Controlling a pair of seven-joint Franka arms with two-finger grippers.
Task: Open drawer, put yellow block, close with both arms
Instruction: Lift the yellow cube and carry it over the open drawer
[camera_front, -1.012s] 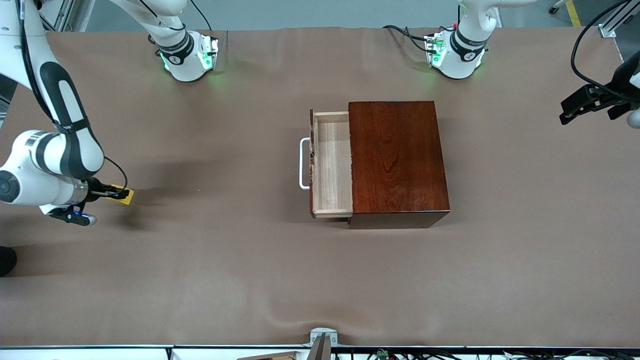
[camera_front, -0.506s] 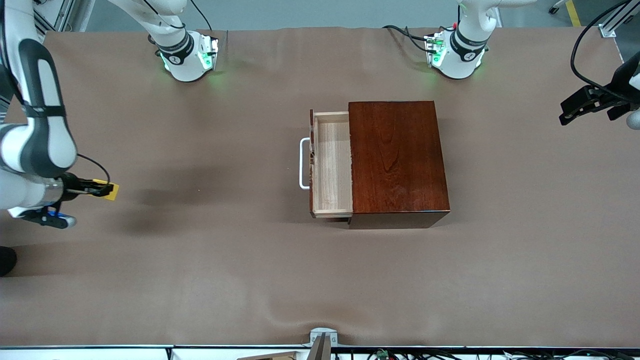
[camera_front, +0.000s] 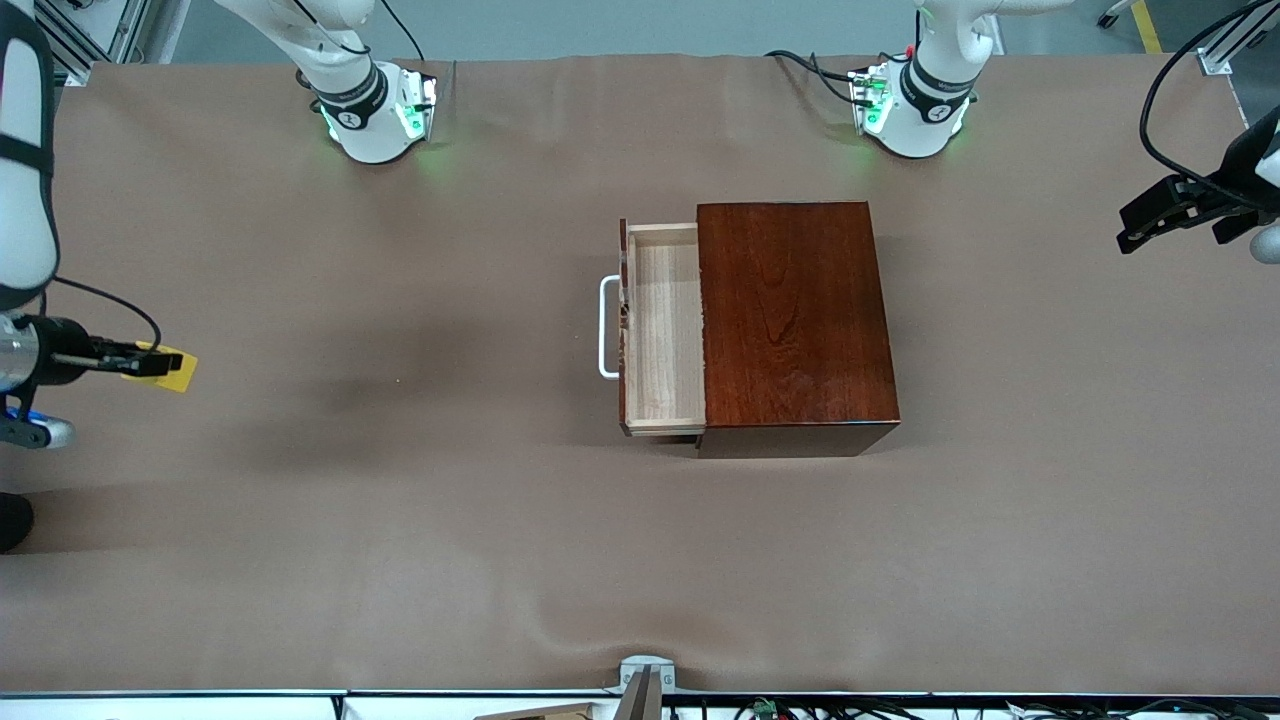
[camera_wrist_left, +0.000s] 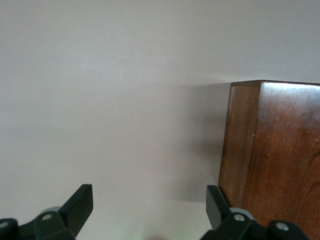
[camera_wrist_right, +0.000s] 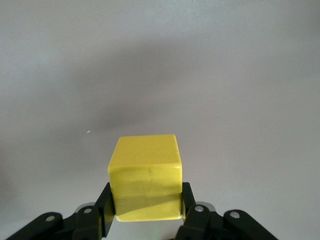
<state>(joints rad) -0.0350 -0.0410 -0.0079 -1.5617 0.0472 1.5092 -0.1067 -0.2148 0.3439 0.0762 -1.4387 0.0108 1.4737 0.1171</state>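
The drawer (camera_front: 664, 330) of pale wood is pulled out of the mahogany box (camera_front: 795, 325), toward the right arm's end, with its white handle (camera_front: 605, 327) in front; its tray looks empty. My right gripper (camera_front: 150, 362) is shut on the yellow block (camera_front: 172, 368) and holds it above the table at the right arm's end; in the right wrist view the block (camera_wrist_right: 146, 175) sits between the fingers. My left gripper (camera_front: 1135, 228) is open and empty in the air at the left arm's end; its wrist view shows its own gripper (camera_wrist_left: 150, 205) and a corner of the box (camera_wrist_left: 272, 155).
The two arm bases (camera_front: 375, 115) (camera_front: 915, 110) stand at the table's robot edge. Brown table cover (camera_front: 400, 520) lies all around the box. A small metal fitting (camera_front: 645, 680) sits at the front edge.
My right gripper has lifted and drawn back toward the right arm's end with the yellow block in it. The left arm and the drawer have not moved.
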